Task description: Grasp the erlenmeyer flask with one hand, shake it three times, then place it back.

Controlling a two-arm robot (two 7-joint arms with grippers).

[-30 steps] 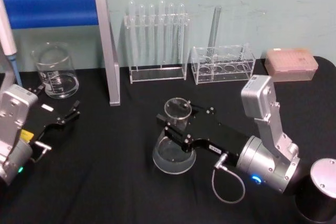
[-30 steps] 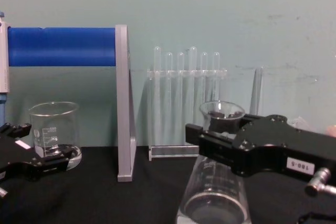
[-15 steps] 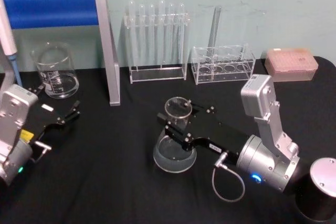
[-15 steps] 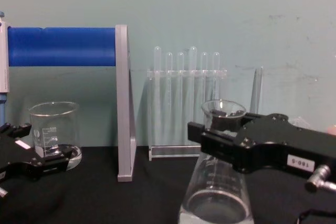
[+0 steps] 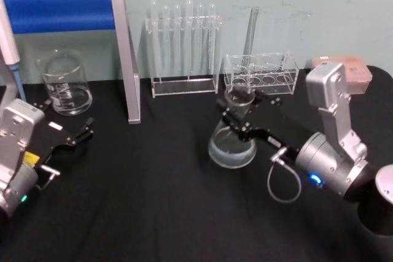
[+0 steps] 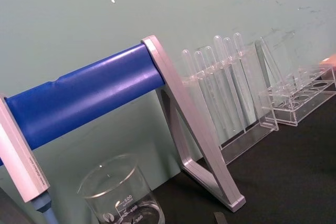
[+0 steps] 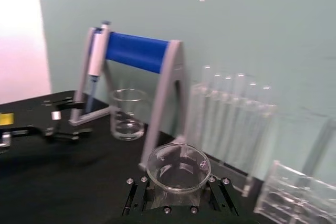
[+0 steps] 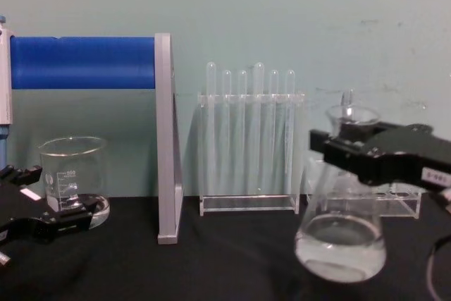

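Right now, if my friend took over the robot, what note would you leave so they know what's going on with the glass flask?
Right gripper: shut on the neck of the erlenmeyer flask, just in front of the low clear rack.
Left gripper: open, holding nothing, parked at the left near the beaker.
Done: the grasp.
Cannot tell: whether the flask's base is off the black table, or how many shakes have been made.
Left: finish the three shakes, set the flask back down, let go.
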